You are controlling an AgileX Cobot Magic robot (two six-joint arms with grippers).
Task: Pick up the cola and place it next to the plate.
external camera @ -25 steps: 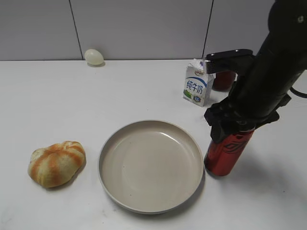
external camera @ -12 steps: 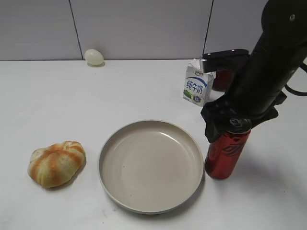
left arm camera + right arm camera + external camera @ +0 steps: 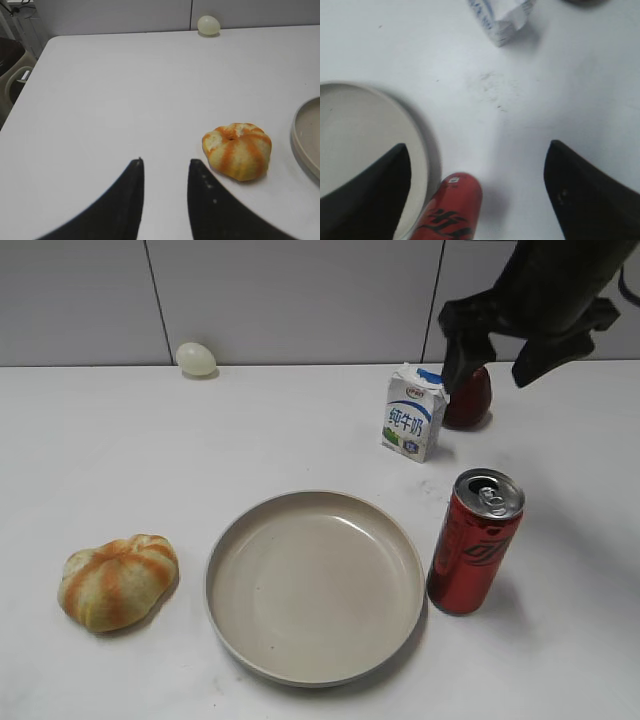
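Right arm raised at the upper right of the exterior view, well above the desk (image 3: 120, 440). Right claw (image 3: 495, 360) hangs in the air, its two dark fingers (image 3: 460, 345) spread wide and holding nothing. From the right wrist view the same spread shows: one finger at each lower corner, the can (image 3: 451, 207) between and below them, touched by neither.

Left claw (image 3: 165, 165) high over the desk at the left side; its two dark fingers (image 3: 131, 195) stand a little apart with bare desk showing between them. Nothing gripped.

Can (image 3: 475, 542): tall, slim, glossy red, dark lettering down the side, silver top with pull tab. Stands upright on the desk just beside the right rim of the plate (image 3: 315, 585); whether it touches the rim I cannot tell.

Plate: large, round, shallow, beige, raised rim, near the front of the desk.

Other items: white-and-blue milk carton (image 3: 413, 412) behind the can, towards the wall. Dark red round fruit (image 3: 468, 398) just beside the carton, partly hidden by the right claw. Orange-and-white striped bun (image 3: 117, 580) left of the plate, apart from it. Pale egg (image 3: 196, 359) far back by the wall.
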